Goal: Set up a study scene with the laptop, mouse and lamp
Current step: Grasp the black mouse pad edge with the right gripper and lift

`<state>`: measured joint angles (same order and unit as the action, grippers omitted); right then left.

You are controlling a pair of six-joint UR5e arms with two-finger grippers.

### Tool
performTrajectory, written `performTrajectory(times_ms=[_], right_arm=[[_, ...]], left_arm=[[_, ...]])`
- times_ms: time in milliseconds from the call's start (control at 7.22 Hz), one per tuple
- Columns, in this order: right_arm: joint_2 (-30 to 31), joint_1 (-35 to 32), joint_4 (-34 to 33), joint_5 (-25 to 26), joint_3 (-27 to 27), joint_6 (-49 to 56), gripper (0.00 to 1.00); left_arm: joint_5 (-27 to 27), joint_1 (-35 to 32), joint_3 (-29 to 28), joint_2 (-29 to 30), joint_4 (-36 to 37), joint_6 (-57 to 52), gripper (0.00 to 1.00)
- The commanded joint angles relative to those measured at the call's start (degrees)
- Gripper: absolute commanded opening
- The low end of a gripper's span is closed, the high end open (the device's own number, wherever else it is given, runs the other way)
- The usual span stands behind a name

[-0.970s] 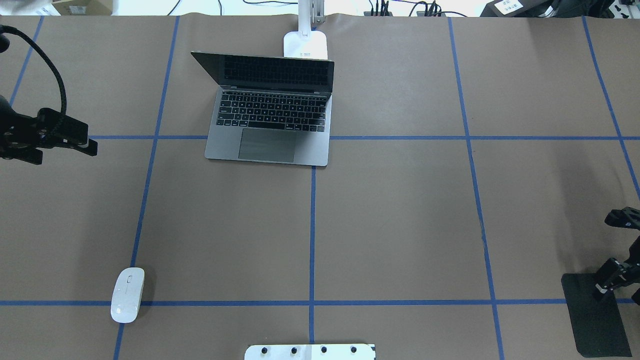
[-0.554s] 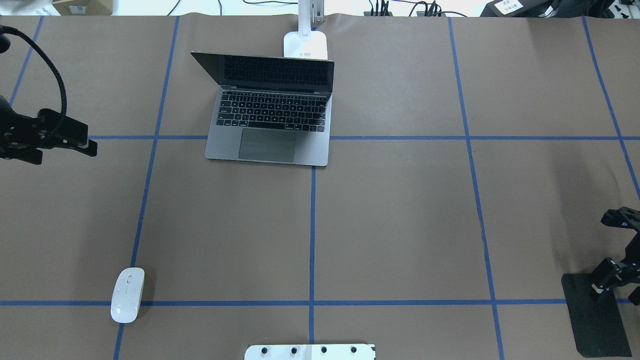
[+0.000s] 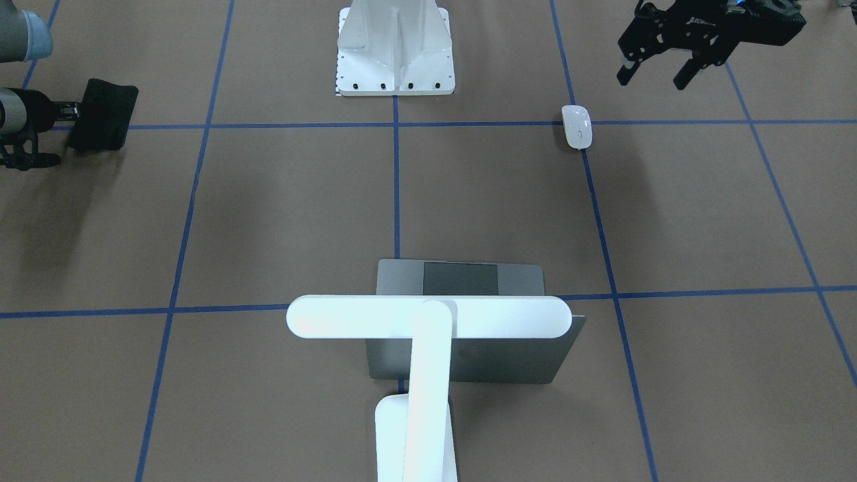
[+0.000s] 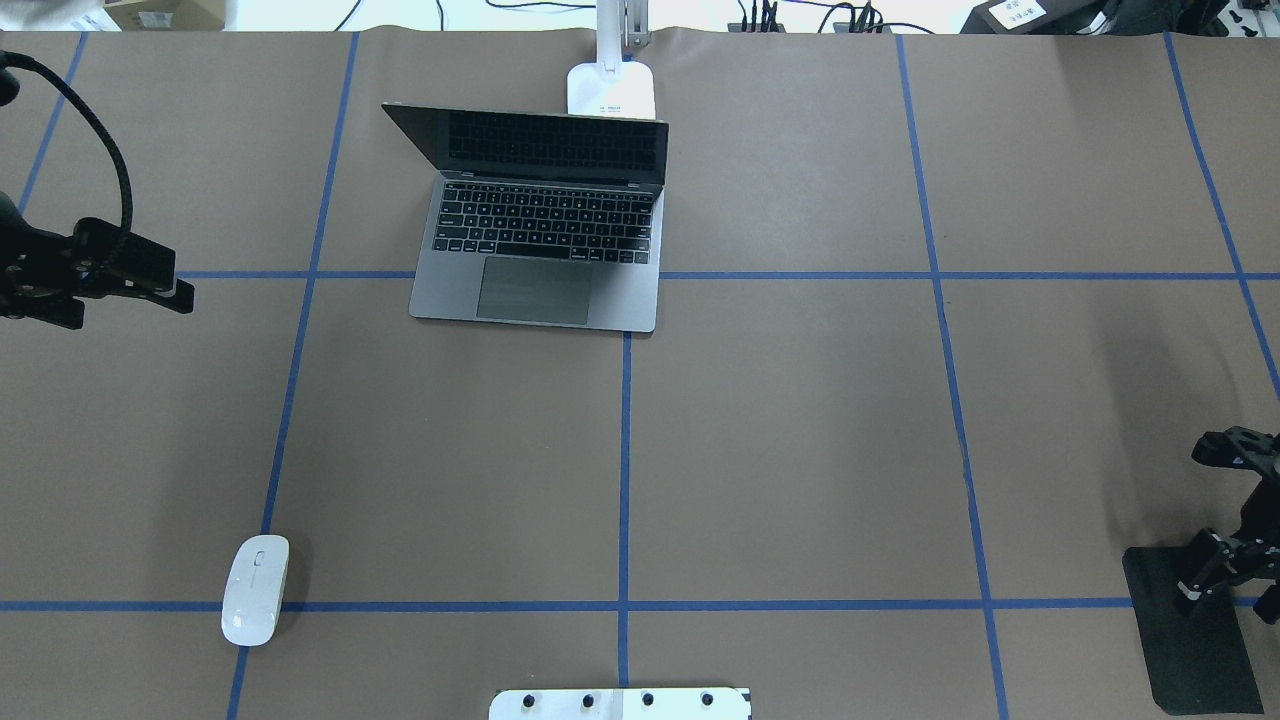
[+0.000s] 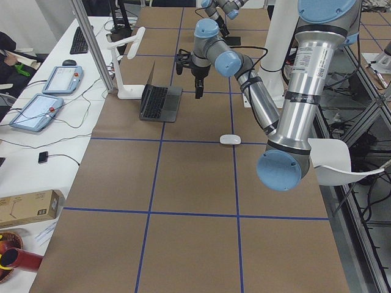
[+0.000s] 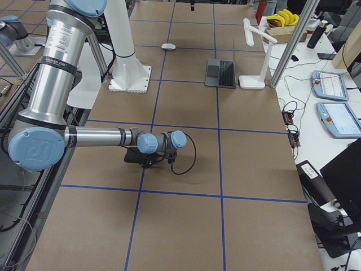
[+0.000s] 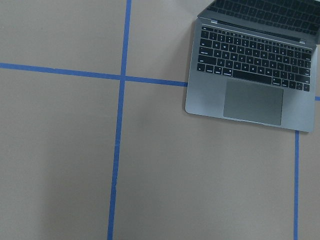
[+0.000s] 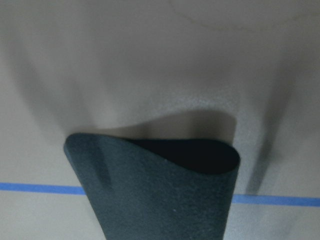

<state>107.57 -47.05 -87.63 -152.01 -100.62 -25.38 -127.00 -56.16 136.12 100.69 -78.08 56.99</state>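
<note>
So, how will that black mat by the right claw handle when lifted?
Probably floppy: in the right wrist view the black mat curls into an arch instead of lying flat. Likely light, as one edge seems to stay up without a pinch from the right claw. It may well droop or fold over once fully lifted.

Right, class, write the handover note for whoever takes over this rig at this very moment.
Left gripper: open, empty, raised.
Right gripper: open over the edge of the black mat, which curls upward.
Laptop: open, on the far side. Lamp: behind it, head over the lid. Both look set.
Mouse: untouched, near the robot, on its left.
Left, probably: lay the mat beside the laptop and bring the mouse over.
</note>
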Motion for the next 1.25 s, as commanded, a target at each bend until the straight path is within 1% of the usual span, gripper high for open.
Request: performTrajectory(times_ms=[0,277,416,554,693,831,970,1108], right_arm=[[0.0,1.4,0.0,0.3,0.4,-0.3,0.99],[0.0,2.0,0.0,0.5,0.6,-0.4,0.98],[0.0,2.0,0.0,0.5,0.6,-0.4,0.87],[0.0,2.0,0.0,0.5,0.6,-0.8,0.67],[0.0,2.0,0.0,0.5,0.6,-1.5,0.44],[0.0,2.0,0.0,0.4,0.5,-1.6,0.26],[0.0,2.0,0.0,0.4,0.5,-1.6,0.04],[0.0,2.0,0.0,0.4,0.3,-1.6,0.0]], left_arm=[[0.0,0.0,0.1,-0.1,0.0,0.0,0.99],[0.0,0.0,0.2,-0.1,0.0,-0.1,0.99],[0.0,0.0,0.1,-0.1,0.1,-0.4,0.99],[0.0,0.0,0.1,-0.1,0.1,-0.6,0.99],[0.0,0.0,0.1,-0.1,0.1,-0.6,0.99],[0.0,0.0,0.1,-0.1,0.1,-0.7,0.99],[0.0,0.0,0.1,-0.1,0.1,-0.7,0.99],[0.0,0.0,0.1,-0.1,0.1,-0.7,0.99]])
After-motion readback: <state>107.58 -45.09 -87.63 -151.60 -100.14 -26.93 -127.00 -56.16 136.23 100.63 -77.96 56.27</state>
